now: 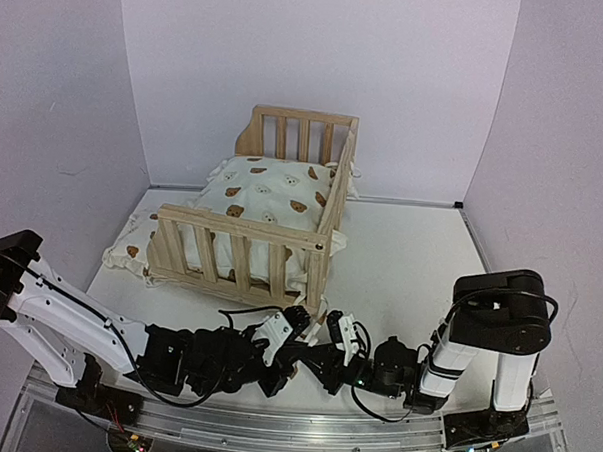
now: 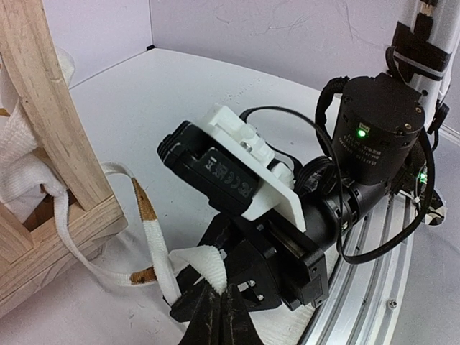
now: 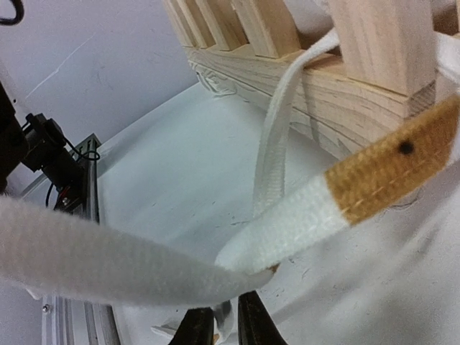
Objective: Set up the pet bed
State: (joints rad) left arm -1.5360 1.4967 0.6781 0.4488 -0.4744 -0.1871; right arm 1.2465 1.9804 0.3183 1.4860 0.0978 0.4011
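The pine pet bed frame (image 1: 243,245) stands mid-table with the bear-print cushion (image 1: 268,190) inside it. The small matching pillow (image 1: 128,246) lies outside, against the frame's left end. Both grippers meet low at the frame's front right corner. My left gripper (image 1: 305,324) is shut on a white cushion tie (image 2: 154,237) with a brown tip; its closed tips (image 2: 219,291) pinch a fold of it. My right gripper (image 1: 329,335) faces it, and its narrow jaws (image 3: 219,327) grip a white strap. A brown-tipped tie (image 3: 302,215) loops across the right wrist view from the frame corner (image 3: 345,93).
The frame's corner post (image 2: 50,108) stands just left of the ties. The right arm's black wrist motor (image 2: 377,129) with a green light sits close behind. A metal rail (image 1: 272,435) runs along the near table edge. Pale walls enclose the table.
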